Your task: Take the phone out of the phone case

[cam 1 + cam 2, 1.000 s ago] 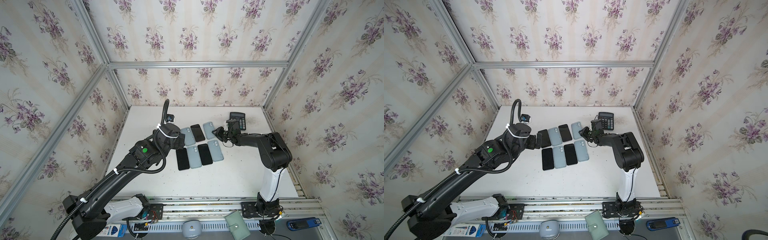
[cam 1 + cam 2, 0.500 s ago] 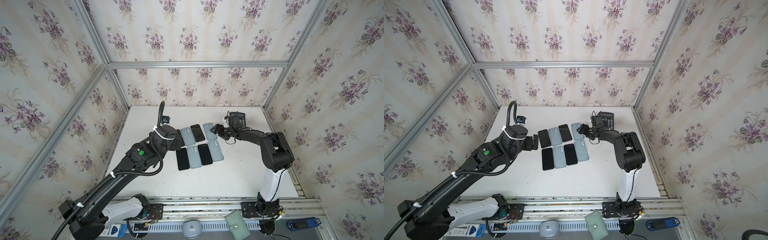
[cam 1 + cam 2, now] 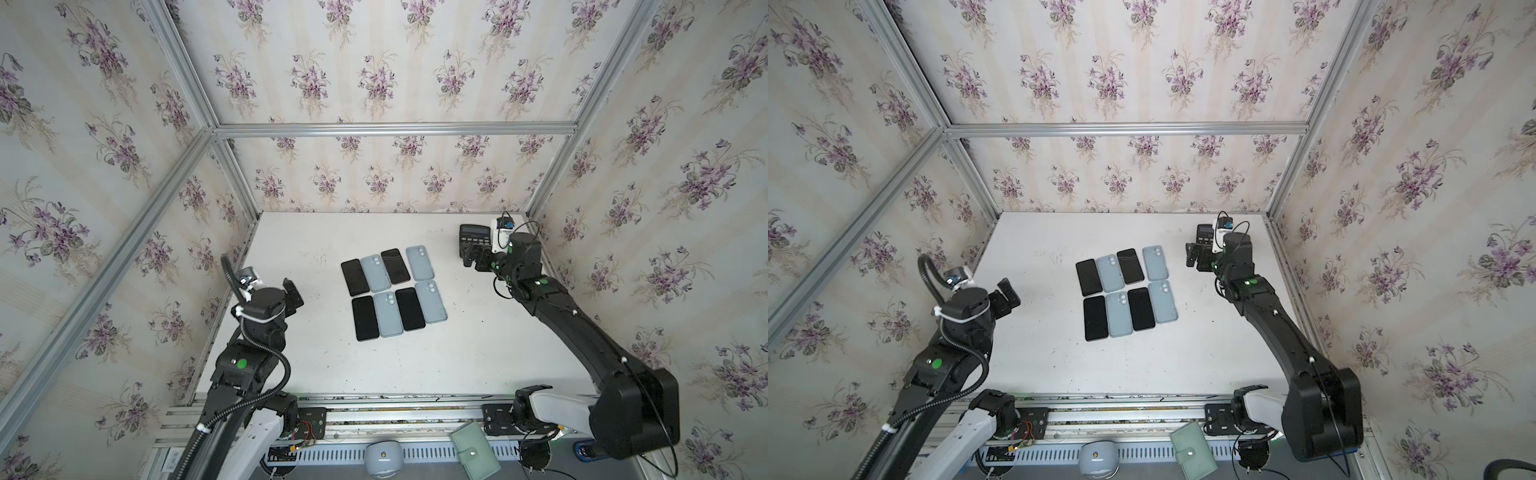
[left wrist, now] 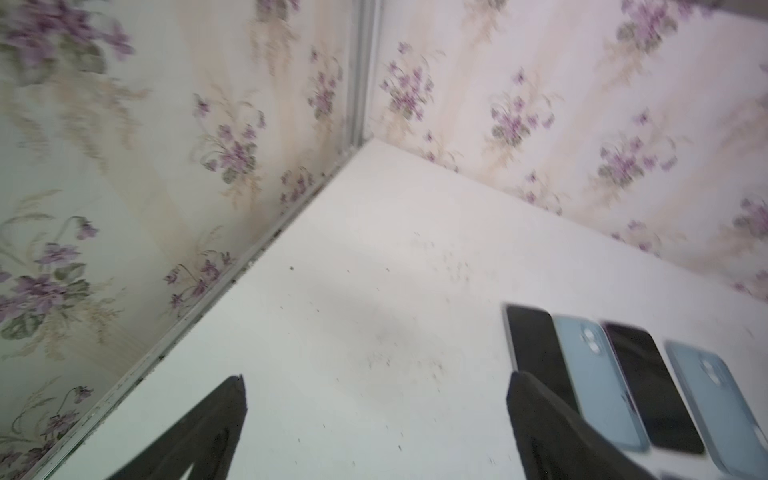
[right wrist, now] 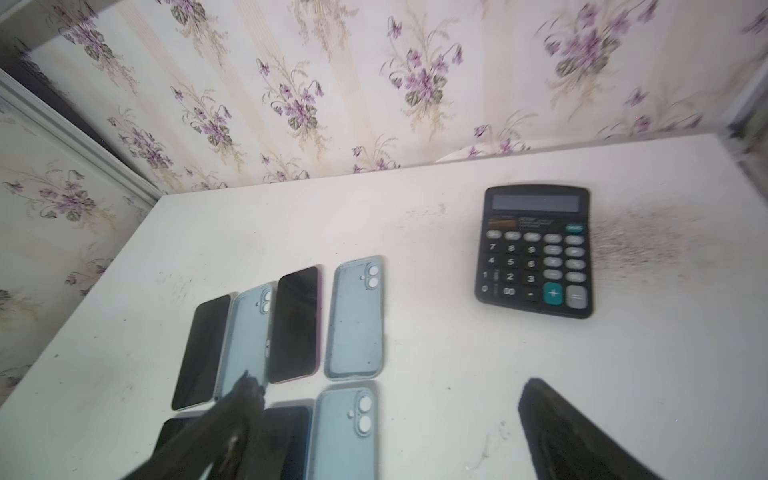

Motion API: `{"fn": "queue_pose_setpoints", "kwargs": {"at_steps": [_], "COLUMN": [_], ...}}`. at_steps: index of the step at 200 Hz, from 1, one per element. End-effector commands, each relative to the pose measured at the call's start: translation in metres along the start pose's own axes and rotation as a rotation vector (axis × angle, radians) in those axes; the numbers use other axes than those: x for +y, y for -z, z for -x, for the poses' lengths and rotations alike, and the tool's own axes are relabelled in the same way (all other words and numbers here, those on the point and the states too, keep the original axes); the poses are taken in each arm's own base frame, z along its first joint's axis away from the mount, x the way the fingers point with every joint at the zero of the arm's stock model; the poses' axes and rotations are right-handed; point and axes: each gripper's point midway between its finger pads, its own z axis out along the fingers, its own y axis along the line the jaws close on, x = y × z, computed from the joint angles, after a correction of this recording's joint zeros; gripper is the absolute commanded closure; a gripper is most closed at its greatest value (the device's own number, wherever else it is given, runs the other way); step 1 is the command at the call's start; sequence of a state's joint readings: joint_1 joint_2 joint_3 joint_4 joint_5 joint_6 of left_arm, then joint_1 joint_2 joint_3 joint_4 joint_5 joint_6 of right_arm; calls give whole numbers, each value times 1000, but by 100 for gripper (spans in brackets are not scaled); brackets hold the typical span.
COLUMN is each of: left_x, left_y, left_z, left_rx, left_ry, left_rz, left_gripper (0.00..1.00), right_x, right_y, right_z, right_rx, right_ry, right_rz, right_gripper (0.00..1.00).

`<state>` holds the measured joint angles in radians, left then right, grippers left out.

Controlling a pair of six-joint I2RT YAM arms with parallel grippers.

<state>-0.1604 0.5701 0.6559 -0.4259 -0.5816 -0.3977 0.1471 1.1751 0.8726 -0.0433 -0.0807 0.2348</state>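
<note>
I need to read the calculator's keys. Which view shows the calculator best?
The right wrist view: the calculator lies whole and unobstructed, digits legible despite slight blur. In both top views it is small and partly covered by the right arm. The left wrist view misses it.

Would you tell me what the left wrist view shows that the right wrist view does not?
Only the left wrist view: the open, empty left hand. Only the right wrist view: the open right hand, the black calculator and part of the front row. Both: the back row of two black phones and two blue phone cases, the white table and the floral wallpaper.
</note>
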Motion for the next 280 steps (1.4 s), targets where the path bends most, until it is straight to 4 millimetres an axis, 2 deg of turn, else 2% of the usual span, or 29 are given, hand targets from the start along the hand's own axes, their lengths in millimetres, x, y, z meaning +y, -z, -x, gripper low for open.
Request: {"fn": "queue_pose_setpoints", "kwargs": {"at_steps": [1,17,34,54,65,88,106,123,134,157,164,167,173,196,234,242,263,280], "left_x": [13,15,14,-2,-13,-34,-50,-66,-72,-83,-85,-85,-85,-92,-93,-93,-94,-94], "left_y": [-13,-33,-51,-66,-73,-84,-90,-96,-100,-106,-106,-111,-114,-116,-116,-117,-118,-119], "left_z": [20,-1,-22,-38,-43,-49,-52,-53,-53,-64,-65,-74,-77,-82,-84,-85,-84,-85], "left_rx": [-167,-156,-136,-118,-137,-167,-172,-180,-191,-170,-178,-150,-138,-126,-124,-122,-120,-115], "left_ry": [76,4,-76,-104,-101,-108,-123,-175,-199,-235,-238,-243,-244,-266,-272,-272,-277,-285], "left_rz": [8,-1,1,-76,-137,-236,-312,-378,-396,-458,-468,-464,-463,-497,-506,-505,-496,-483], "left_gripper": [0,0,0,0,0,0,0,0,0,0,0,0,0,0,0,0,0,0], "right_x": [-32,-42,-56,-75,-81,-91,-94,-100,-101,-98,-97,-96,-96,-93,-108,-109,-121,-120], "right_y": [23,34,37,36,38,45,42,38,35,22,17,17,13,0,-27,-30,-49,-46], "right_z": [13,-1,-31,-73,-88,-99,-109,-114,-111,-103,-103,-98,-96,-93,-107,-100,-105,-105], "right_rx": [-112,-155,-167,-102,-106,-176,-189,-220,-236,-266,-264,-286,-296,-306,-274,-290,-141,-141], "right_ry": [81,114,123,85,86,109,134,154,177,229,240,239,238,259,254,252,206,203], "right_rz": [-167,-207,-250,-313,-331,-366,-369,-389,-401,-387,-380,-377,-375,-360,-391,-404,-410,-405], "right_gripper": [1,1,0,1,1,1,1,1,0,0,0,0,0,0,0,1,0,0]}}
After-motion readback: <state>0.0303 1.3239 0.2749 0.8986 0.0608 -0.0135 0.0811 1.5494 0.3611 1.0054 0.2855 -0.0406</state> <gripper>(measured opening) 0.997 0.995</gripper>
